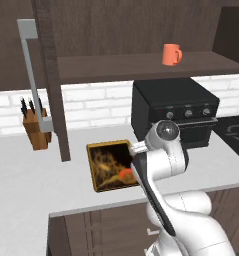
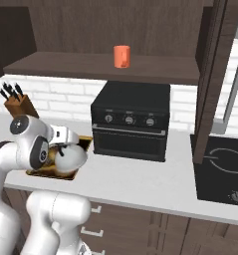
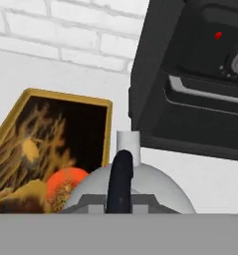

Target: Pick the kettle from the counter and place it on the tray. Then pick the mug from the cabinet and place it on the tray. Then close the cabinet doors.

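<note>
Hand view had the jaws pinched tight on the black handle of the kettle (image 3: 140, 191), hanging it right at the tray's (image 3: 65, 95) near edge by the oven (image 2: 133, 119), presumably so it could go down on the picture.

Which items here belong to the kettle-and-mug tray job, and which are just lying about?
Part of the job:
- kettle, held in the shut claw
- tray on the counter
- mug on the cabinet shelf
- cabinet doors, open

Lying about:
- black oven
- knife block
- cooktop
</note>
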